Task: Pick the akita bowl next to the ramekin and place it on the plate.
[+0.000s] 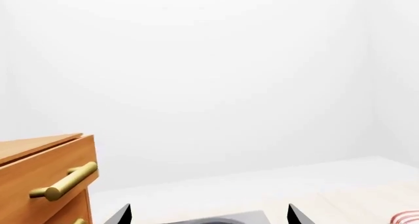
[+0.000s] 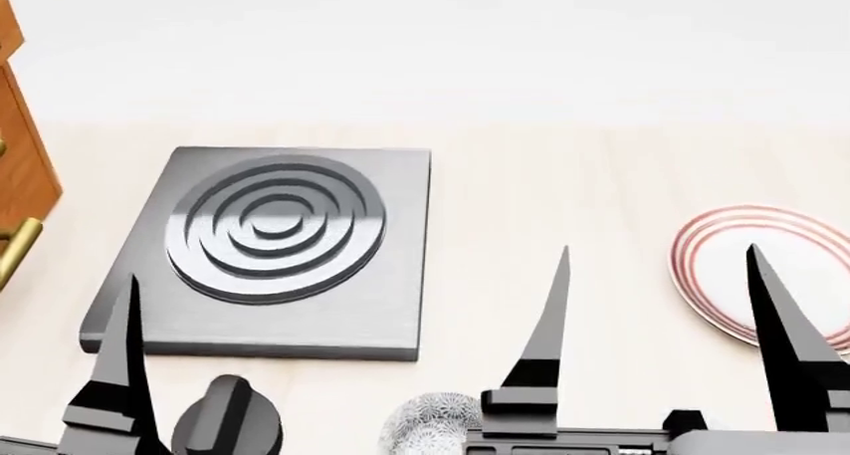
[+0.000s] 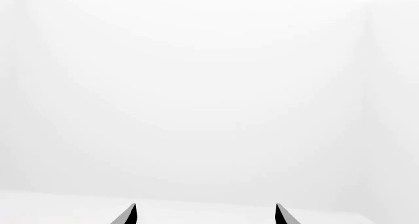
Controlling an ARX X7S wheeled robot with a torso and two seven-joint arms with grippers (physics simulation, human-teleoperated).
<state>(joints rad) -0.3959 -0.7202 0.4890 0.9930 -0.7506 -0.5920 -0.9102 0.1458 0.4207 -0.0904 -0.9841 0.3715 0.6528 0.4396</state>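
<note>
A grey-and-white speckled akita bowl (image 2: 428, 422) shows partly at the head view's bottom edge, just left of my right arm. The ramekin is out of view, so I cannot tell whether this bowl is the one beside it. The white plate (image 2: 738, 271) with red rings lies on the counter at the right; a sliver of it (image 1: 406, 217) shows in the left wrist view. My right gripper (image 2: 659, 251) is open and empty, its fingers pointing away over the counter just left of the plate. My left gripper (image 1: 209, 210) is open and empty, aimed over the hob.
A grey square hob (image 2: 398, 306) with concentric rings lies left of centre on the pale wooden counter. A black knob-like part (image 2: 226, 417) sits near the bottom left. A wooden drawer unit (image 1: 39, 180) with brass handles stands at the far left. A white wall is behind.
</note>
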